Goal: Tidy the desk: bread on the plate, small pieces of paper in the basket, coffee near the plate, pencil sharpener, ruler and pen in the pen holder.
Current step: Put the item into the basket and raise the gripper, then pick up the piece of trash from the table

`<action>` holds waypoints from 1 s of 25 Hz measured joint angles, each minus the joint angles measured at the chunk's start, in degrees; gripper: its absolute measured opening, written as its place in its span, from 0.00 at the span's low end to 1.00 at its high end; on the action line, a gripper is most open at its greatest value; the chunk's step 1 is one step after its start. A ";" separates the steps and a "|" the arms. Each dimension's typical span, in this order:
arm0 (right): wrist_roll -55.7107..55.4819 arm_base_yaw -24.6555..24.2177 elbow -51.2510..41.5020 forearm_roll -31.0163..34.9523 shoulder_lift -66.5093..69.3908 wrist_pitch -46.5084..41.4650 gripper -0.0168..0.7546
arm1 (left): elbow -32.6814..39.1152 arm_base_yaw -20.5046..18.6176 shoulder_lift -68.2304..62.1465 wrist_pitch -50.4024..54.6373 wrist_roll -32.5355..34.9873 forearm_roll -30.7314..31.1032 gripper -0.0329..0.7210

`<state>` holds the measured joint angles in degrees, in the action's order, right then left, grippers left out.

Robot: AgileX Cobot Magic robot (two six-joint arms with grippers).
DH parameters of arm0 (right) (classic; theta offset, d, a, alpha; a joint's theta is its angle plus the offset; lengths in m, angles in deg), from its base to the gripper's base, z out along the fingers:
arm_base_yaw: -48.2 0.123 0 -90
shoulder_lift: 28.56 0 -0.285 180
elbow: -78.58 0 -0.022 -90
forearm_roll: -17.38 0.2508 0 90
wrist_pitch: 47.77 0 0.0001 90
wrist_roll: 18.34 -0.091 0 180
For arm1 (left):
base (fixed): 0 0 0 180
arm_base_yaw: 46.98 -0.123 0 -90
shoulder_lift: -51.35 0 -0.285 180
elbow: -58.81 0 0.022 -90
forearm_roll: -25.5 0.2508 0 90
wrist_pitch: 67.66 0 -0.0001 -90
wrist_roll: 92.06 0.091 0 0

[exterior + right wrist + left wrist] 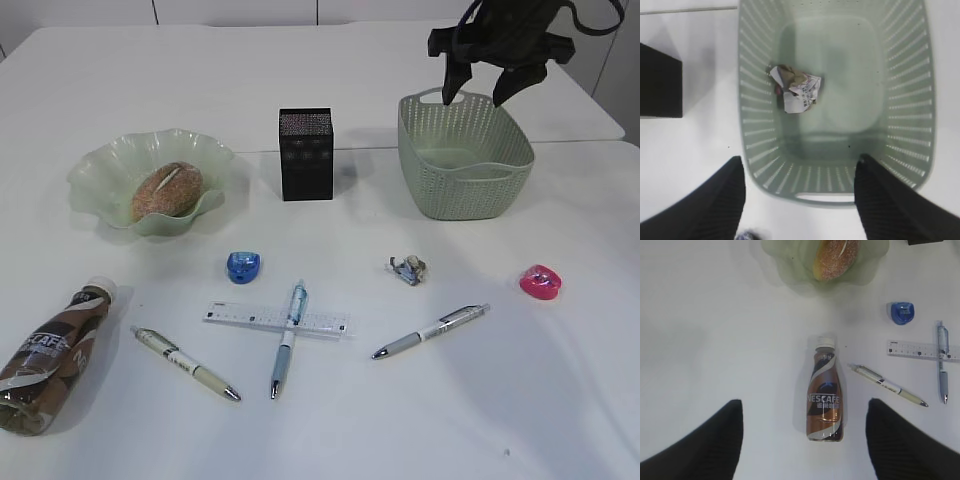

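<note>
The bread point(165, 190) lies on the green plate point(95, 170) at the left. The coffee bottle point(50, 355) lies on its side at the front left; in the left wrist view it point(826, 395) lies between the fingers of my open, empty left gripper point(804, 402), which hovers above it. My right gripper point(475, 95) is open and empty above the green basket point(463, 175). One crumpled paper point(795, 90) lies inside the basket point(905, 125); another point(408, 268) lies on the table. The black pen holder point(306, 153) stands at centre.
A blue sharpener point(243, 266), a pink sharpener point(540, 281), a clear ruler point(240, 318) and three pens point(285, 345) point(185, 363) point(430, 331) lie on the white table in front. One pen lies across the ruler.
</note>
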<state>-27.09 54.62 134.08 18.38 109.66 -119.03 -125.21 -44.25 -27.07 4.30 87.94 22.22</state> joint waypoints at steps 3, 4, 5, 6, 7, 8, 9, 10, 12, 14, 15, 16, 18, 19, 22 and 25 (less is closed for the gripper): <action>1.80 0.11 -3.13 0.98 -2.55 -0.15 0.72 | 0.00 0.00 0.00 0.00 0.00 0.00 0.76; 2.19 0.11 -4.21 1.29 -3.16 -0.15 0.72 | 0.00 0.00 0.00 0.00 0.00 0.00 0.76; 2.19 0.11 -4.21 1.29 -3.16 -0.15 0.72 | 0.00 0.00 0.00 0.00 0.00 0.00 0.76; 3.51 0.21 -8.69 2.80 -6.14 -0.15 0.72 | 0.00 0.00 0.00 0.00 0.00 -0.12 0.76; 3.75 0.20 -9.58 3.17 -6.68 -0.15 0.71 | 0.00 0.00 0.00 0.00 0.00 -0.34 0.76; 4.17 0.50 -12.30 3.74 -7.91 -0.15 0.71 | 0.00 0.00 0.00 0.00 0.00 -0.76 0.76; 4.26 0.60 -13.50 3.87 -8.58 -0.15 0.71 | 0.00 0.00 0.00 0.00 0.00 -1.03 0.76; 4.43 0.91 -14.71 4.02 -9.12 -0.15 0.71 | 0.00 0.00 0.00 0.00 0.00 -1.39 0.76; 4.56 1.97 -17.66 4.15 -10.22 -0.15 0.71 | 0.00 0.00 0.00 0.00 0.00 -1.76 0.76; 5.33 4.56 -22.05 4.29 -11.32 -0.15 0.71 | 0.00 0.00 0.00 0.00 0.00 -1.91 0.76; 5.59 5.50 -23.21 4.29 -11.46 -0.15 0.71 | 0.00 0.00 0.00 0.00 0.00 -2.01 0.76; 5.59 5.50 -23.21 4.29 -11.46 -0.15 0.71 | 0.00 0.00 0.00 0.00 0.00 -1.96 0.76; 6.09 8.22 -24.99 4.39 -11.46 -0.15 0.71 | 0.00 0.00 0.00 0.00 0.00 -2.04 0.76; 6.07 8.64 -25.14 4.39 -11.46 -0.15 0.71 | 0.00 0.00 0.00 0.00 0.00 -2.08 0.76; 6.20 10.10 -25.24 4.65 -10.98 -0.03 0.71 | 0.00 0.00 0.00 0.00 0.00 -2.42 0.76; 6.20 10.20 -25.24 4.39 -8.48 0.19 0.71 | 0.00 0.00 0.00 0.00 0.00 -2.45 0.76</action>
<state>-20.89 64.82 108.84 22.77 101.18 -118.84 -125.21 -44.25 -27.07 4.30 87.94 19.77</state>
